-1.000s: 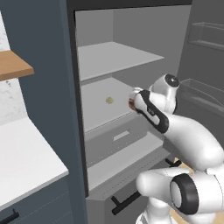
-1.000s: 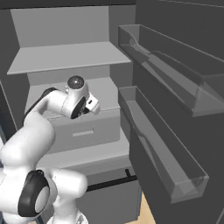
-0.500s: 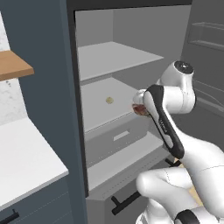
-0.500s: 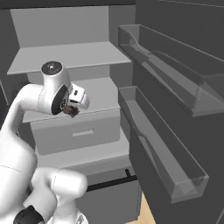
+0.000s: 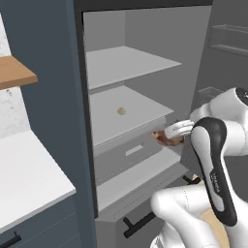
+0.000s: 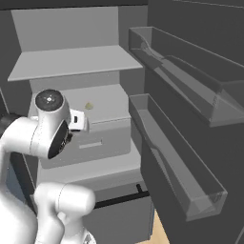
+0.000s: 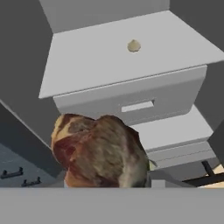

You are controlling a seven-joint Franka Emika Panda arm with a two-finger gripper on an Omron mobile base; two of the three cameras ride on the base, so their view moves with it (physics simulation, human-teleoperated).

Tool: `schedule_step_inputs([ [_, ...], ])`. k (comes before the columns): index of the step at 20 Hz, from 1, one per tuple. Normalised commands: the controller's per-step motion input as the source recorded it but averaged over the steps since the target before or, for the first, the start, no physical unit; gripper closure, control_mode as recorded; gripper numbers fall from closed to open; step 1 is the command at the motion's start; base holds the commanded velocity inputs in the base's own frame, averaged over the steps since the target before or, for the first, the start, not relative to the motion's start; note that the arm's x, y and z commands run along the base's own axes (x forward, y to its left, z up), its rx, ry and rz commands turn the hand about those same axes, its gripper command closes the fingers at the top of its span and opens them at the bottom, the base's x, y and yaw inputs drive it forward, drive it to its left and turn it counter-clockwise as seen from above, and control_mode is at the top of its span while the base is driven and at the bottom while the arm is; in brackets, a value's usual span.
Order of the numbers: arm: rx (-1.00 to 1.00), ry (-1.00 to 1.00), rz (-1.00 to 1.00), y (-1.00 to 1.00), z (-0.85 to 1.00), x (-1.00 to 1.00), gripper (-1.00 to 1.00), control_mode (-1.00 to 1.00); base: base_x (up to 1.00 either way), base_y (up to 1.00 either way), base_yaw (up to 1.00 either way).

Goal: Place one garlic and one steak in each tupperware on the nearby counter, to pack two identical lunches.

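One lumpy reddish-brown steak [image 7: 98, 151] sits clamped in my gripper [image 5: 164, 137], held out in front of the open fridge. One garlic [image 7: 134, 45] rests on the middle shelf [image 7: 96, 61], at twelve o'clock from the steak.

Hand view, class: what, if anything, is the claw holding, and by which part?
The claw holds the lumpy reddish-brown steak. Its fingers are hidden behind the meat, so the exact place of the hold cannot be told.

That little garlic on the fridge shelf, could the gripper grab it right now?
Probably not yet. The way to the garlic on the shelf looks open, but the gripper is already shut on the steak.
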Motion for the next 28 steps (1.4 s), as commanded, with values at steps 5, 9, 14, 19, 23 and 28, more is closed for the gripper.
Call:
schedule_step_inputs([
  [5, -0.03, 0.11, 0.04, 0.09, 0.18, -0.92, 1.00, -1.00, 0.00, 0.00, 0.00],
  [9, 0.00, 0.07, 0.00, 0.00, 0.00, -0.63, 1.00, -1.00, 0.00, 0.00, 0.00],
  [14, 0.00, 0.00, 0.00, 0.00, 0.00, -0.50, 1.00, 1.00, -0.40, 0.00, 0.00],
  [19, 0.00, 0.00, 0.00, 0.00, 0.00, 0.00, 1.00, 1.00, -0.97, 0.22, 0.00],
  [23, 0.00, 0.00, 0.00, 0.00, 0.00, 0.00, 1.00, 1.00, -0.85, 0.95, 0.25],
  [28, 0.00, 0.00, 0.00, 0.00, 0.00, 0.00, 1.00, 1.00, -0.62, 1.00, 0.47],
])
